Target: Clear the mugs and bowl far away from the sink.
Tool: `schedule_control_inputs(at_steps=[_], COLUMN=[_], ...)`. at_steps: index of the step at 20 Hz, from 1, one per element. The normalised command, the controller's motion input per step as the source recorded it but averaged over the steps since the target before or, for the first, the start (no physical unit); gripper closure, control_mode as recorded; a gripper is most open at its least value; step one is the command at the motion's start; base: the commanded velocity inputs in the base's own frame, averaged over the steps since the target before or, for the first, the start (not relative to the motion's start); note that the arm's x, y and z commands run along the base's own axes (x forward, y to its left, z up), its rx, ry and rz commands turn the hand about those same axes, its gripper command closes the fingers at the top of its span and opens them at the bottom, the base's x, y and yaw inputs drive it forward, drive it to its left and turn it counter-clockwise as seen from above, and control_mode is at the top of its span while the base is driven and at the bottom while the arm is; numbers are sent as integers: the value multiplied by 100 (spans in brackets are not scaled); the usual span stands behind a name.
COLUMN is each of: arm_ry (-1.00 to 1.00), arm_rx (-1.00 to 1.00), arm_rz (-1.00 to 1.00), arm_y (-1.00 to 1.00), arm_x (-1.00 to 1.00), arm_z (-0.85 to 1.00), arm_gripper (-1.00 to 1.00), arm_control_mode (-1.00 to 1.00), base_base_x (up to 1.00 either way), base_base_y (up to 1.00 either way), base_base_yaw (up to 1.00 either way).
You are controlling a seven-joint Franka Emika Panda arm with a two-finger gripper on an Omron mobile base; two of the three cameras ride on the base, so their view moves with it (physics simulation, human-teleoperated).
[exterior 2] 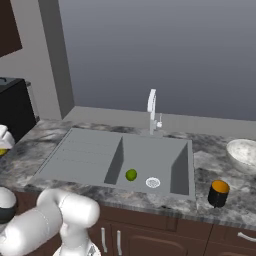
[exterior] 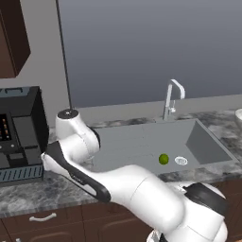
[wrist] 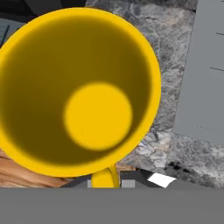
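Counter [exterior 2: 210, 220]: grey-veined marble-look stone, flat and polished, carrying everything listed here. Sink [exterior 2: 95, 160]: large matte grey rectangular recess with a ribbed drainboard on its left half, a deeper basin on its right half, a round white drain and a thin bent silver tap [exterior 2: 152, 112] behind it. Bowl [exterior 2: 243, 151]: wide, round, off-white and speckled, on the counter well right of the sink, partly cut by the picture edge. Yellow mug [wrist: 78, 92]: smooth glossy cylinder, seen straight down its mouth with a loop handle at its lower rim, hanging over the counter just left of the sink's drainboard; judged to be mid-carry. Dark mug [exterior 2: 218, 193]: small cylinder, black outside and orange inside, near the sink's right front corner; judged not yet cleared. Lime [exterior 2: 131, 174]: small green ball inside the sink, beside the drain. Gripper: clenched on the yellow mug at its handle side.
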Motion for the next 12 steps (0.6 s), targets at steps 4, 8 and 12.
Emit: schedule_control_inputs(at_steps=[4, 8, 12], arm_ry=[-16, -16, -3], arm_rx=[0, 0, 1], arm_rz=[5, 7, 5], arm_y=[-90, -87, -99], arm_x=[-37, -57, -49], arm_z=[80, 83, 89], arm_gripper=[100, 100, 100], arm_control_mode=[-100, -100, -100], base_base_x=[0, 0, 0], base_base_y=[0, 0, 0], base_base_yaw=[0, 0, 0])
